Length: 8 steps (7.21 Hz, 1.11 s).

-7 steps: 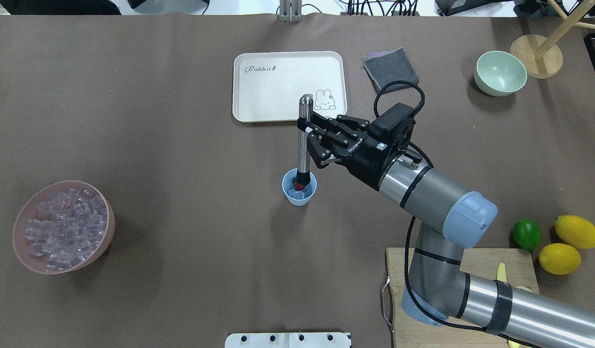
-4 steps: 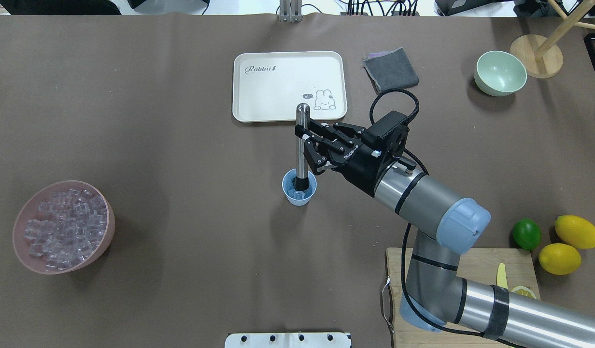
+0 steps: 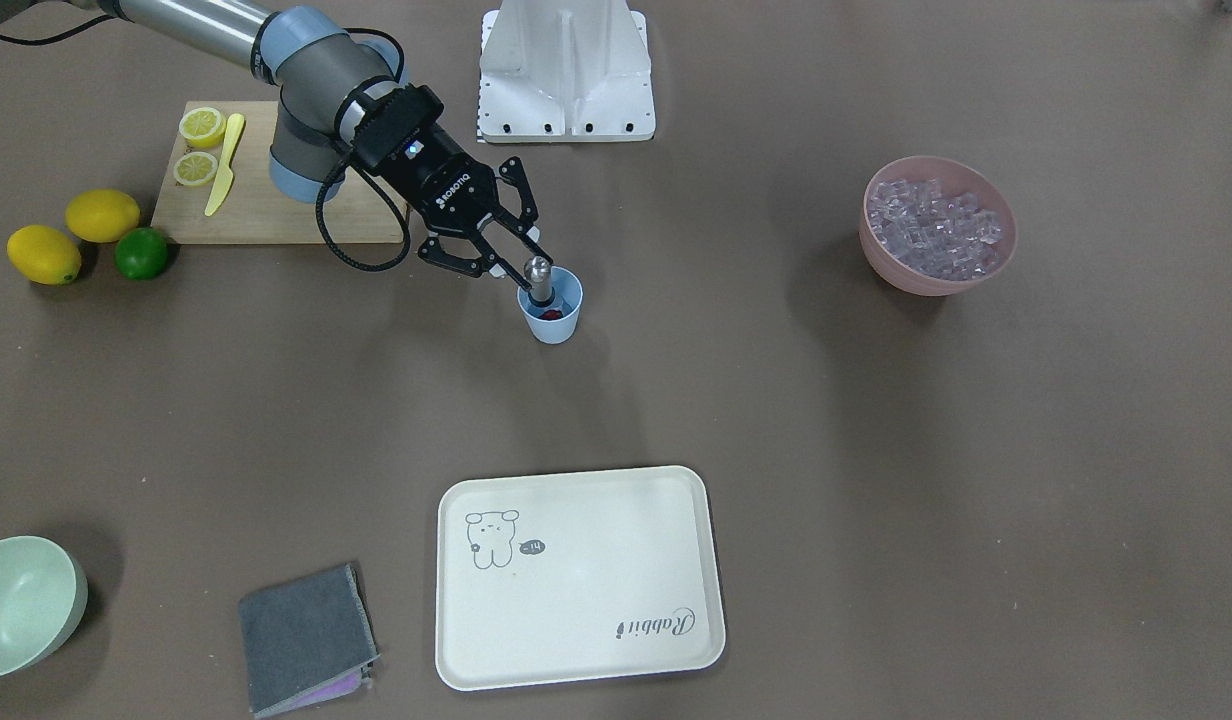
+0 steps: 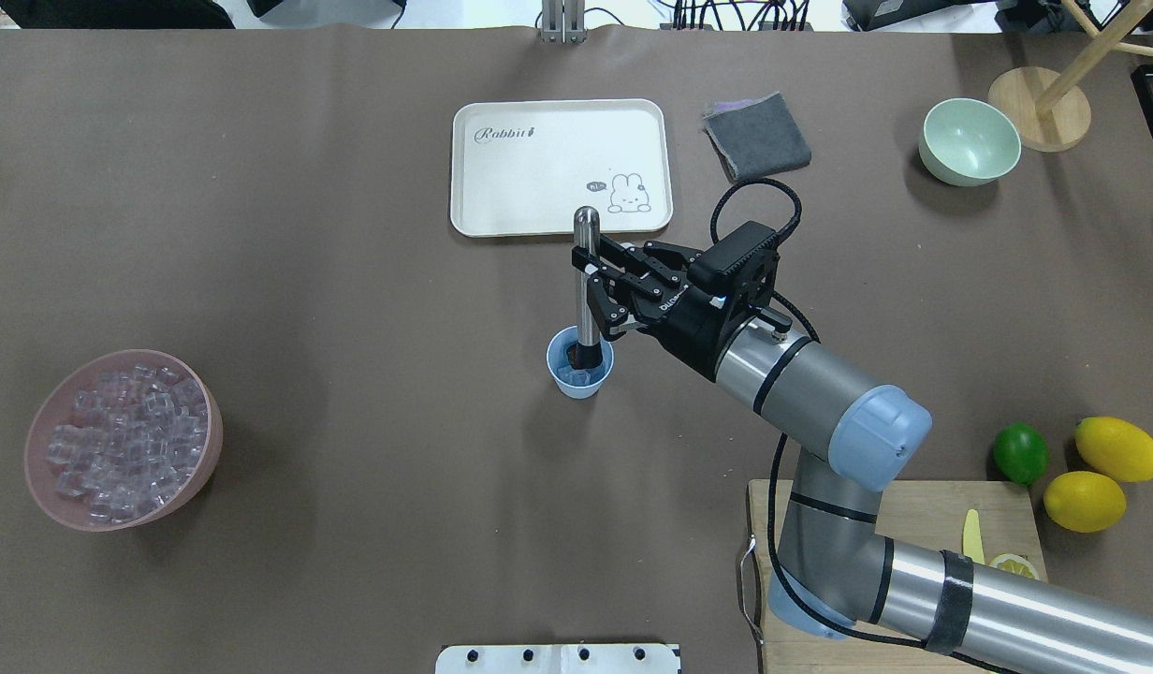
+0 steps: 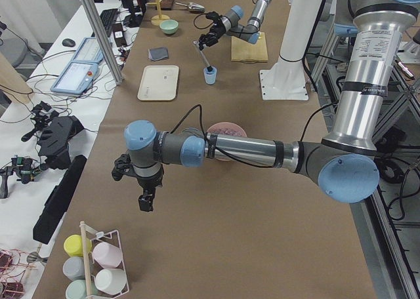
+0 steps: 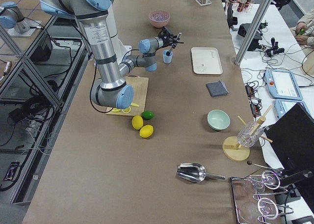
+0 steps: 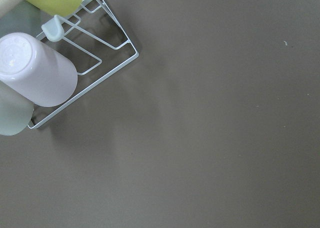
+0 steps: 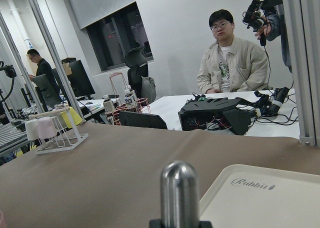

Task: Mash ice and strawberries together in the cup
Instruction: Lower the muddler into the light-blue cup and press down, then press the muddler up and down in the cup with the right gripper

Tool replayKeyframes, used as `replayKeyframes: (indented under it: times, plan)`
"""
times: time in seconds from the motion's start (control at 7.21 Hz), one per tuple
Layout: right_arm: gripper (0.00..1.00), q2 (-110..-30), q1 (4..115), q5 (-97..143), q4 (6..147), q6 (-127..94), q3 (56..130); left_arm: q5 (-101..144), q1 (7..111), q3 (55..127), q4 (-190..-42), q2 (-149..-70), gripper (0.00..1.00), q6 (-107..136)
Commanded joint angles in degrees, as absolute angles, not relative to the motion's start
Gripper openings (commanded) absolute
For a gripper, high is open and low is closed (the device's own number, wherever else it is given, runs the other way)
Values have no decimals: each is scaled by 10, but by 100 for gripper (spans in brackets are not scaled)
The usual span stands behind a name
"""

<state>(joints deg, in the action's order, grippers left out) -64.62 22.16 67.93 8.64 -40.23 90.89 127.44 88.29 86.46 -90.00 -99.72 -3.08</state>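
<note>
The light-blue cup (image 4: 580,382) stands mid-table, also in the front view (image 3: 554,322). Clear ice cubes (image 4: 576,377) lie in it with the red strawberry (image 3: 553,314), which the overhead view mostly hides. My right gripper (image 4: 591,281) is shut on a steel muddler (image 4: 586,253) that stands upright with its black tip down in the cup. Its rounded top shows in the right wrist view (image 8: 179,193). My left gripper (image 5: 146,197) hangs over bare table far from the cup. It shows only in the left side view, and it is open.
A pink bowl (image 4: 213,449) full of ice sits at the left. A white tray (image 4: 539,178), grey cloth (image 4: 757,136) and green bowl (image 4: 970,140) lie beyond the cup. Lime (image 4: 1019,453), two lemons and a cutting board (image 4: 923,510) are at the right. A cup rack (image 7: 85,83) lies under my left wrist.
My right gripper has come down and drawn back a little, pushing the muddler deeper into the cup. The strawberry under the tip is now mostly covered in the overhead view.
</note>
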Motion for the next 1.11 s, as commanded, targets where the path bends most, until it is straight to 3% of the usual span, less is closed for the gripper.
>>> replayKeyframes:
  times: [0.0,0.97]
  plan:
    - [0,-644,214,672,86,-403,894,1274,882,863,-900,-997,98,-31]
    - [0,-604,251,676,88,-403,916,1275,882,866,-900,-997,98,-31]
